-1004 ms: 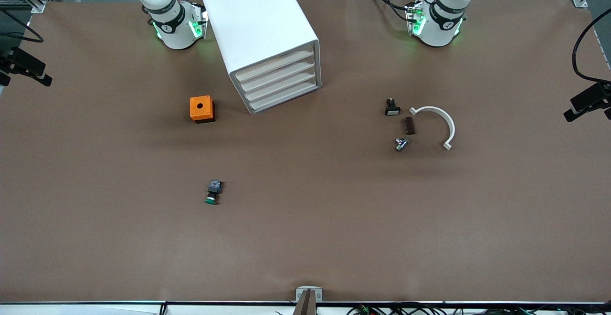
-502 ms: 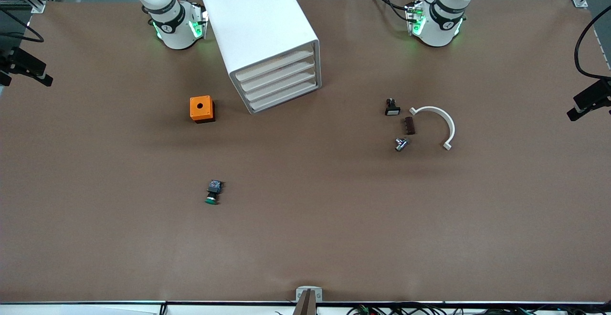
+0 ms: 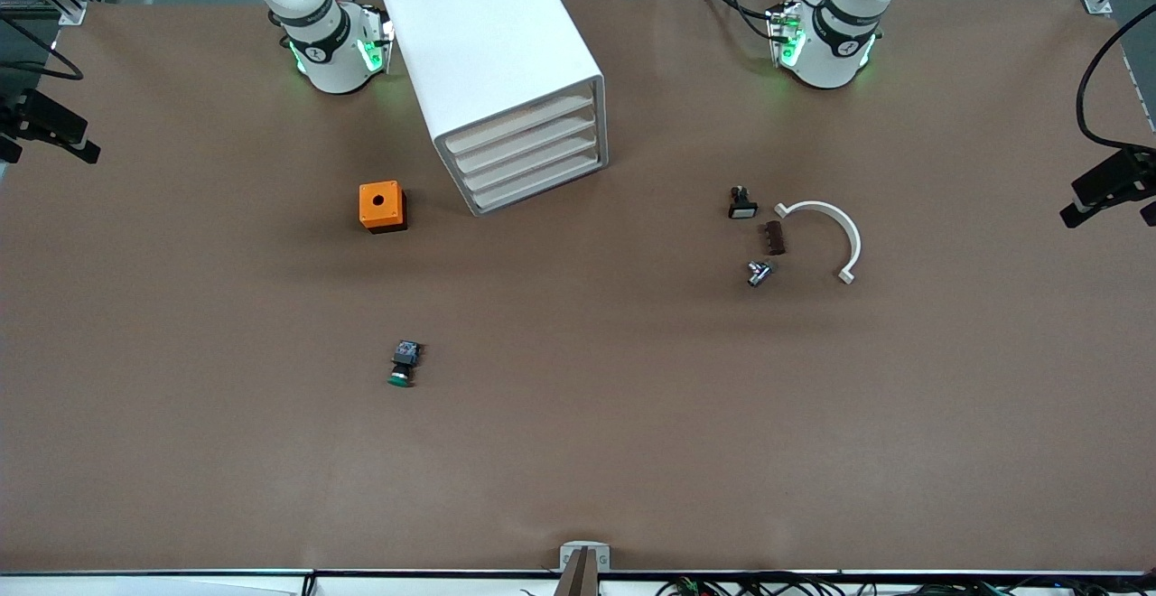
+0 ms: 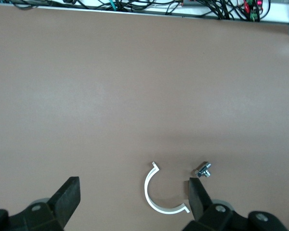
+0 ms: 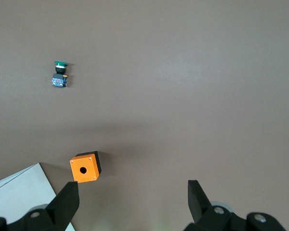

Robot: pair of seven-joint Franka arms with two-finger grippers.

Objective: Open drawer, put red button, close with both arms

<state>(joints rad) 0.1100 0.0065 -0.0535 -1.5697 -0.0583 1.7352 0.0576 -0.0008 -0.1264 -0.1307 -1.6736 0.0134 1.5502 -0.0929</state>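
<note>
All views show jaws | left gripper (image 4: pixel 132 202) spread | right gripper (image 5: pixel 131 202) spread

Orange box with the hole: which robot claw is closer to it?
Right. The right gripper hangs above the table by the orange box; the left gripper hangs over the white half-ring, toward the left arm's end.

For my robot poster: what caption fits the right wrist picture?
Right gripper, fingers open, high over the orange box and green button, with the white drawer cabinet at the corner.
</note>
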